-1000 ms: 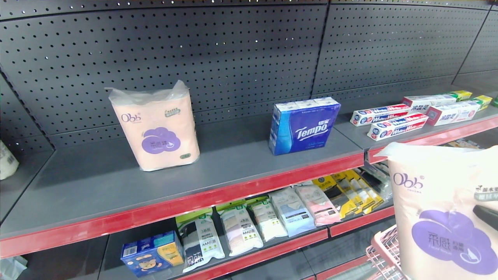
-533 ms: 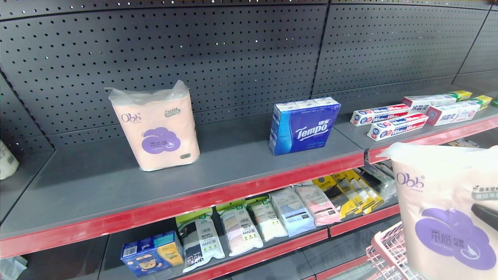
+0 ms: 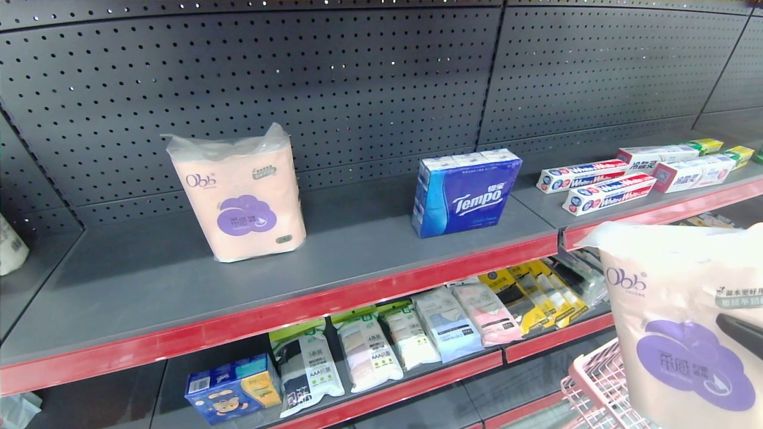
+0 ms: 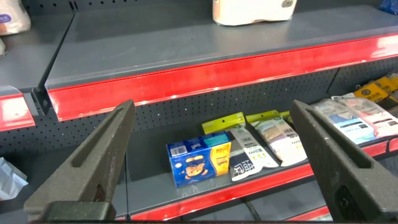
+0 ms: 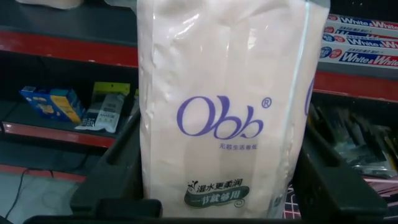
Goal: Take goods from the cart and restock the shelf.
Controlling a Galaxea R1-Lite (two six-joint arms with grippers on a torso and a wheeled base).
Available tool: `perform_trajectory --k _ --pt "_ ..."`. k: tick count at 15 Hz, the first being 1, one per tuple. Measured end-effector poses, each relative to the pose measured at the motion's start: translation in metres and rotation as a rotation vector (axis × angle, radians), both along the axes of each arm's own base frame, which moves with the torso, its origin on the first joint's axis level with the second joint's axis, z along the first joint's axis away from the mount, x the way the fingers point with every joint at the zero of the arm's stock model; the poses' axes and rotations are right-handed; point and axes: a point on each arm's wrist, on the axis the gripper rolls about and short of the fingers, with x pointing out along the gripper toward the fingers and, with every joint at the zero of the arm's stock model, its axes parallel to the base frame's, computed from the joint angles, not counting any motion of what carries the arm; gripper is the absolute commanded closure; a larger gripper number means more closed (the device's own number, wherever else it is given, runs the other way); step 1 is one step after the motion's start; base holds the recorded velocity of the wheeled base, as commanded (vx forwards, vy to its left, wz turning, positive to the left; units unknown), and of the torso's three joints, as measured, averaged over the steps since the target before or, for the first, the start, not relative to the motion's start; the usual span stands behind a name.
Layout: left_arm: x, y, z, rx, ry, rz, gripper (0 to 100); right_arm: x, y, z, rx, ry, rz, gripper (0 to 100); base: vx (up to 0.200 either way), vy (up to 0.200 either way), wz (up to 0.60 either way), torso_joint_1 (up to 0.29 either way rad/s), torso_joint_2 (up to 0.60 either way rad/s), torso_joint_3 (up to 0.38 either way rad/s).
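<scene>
My right gripper [image 5: 221,182] is shut on a pink toilet-paper pack [image 3: 673,310], upright at the lower right above the cart; one dark finger [image 3: 739,335] crosses its front. In the right wrist view this pack [image 5: 224,106] stands between both fingers [image 5: 115,171]. A matching pink pack [image 3: 238,196] stands on the grey shelf [image 3: 149,280] left of centre. The pink wire cart [image 3: 593,381] peeks in at the bottom right. My left gripper [image 4: 214,168] is open with nothing in it, low in front of the shelf's red edge [image 4: 205,71].
A blue tissue pack [image 3: 462,193] stands mid-shelf, with bare shelf between it and the pink pack. Toothpaste boxes [image 3: 608,193] lie on the right bay. The lower tier holds several flat packets [image 3: 447,322] and a blue box [image 3: 232,387]. Pegboard backs the shelf.
The held pink pack has barely moved. Everything on the shelf stays put.
</scene>
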Motion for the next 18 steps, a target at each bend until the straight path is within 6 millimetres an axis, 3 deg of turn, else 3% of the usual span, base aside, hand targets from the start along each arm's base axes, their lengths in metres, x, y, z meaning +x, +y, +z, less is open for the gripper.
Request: perform_trajectory --k 11,18 --pt "0.0000 0.0000 0.0000 0.001 0.000 0.000 0 0.0037 0.0003 0.0014 -0.008 0.006 0.008 100 0.000 0.000 0.00 0.006 -0.01 -0.007" --pt "0.0000 0.0000 0.0001 0.001 0.000 0.000 0 0.0059 0.0002 0.0014 -0.018 0.009 0.011 100 0.000 0.000 0.00 0.167 -0.36 -0.190"
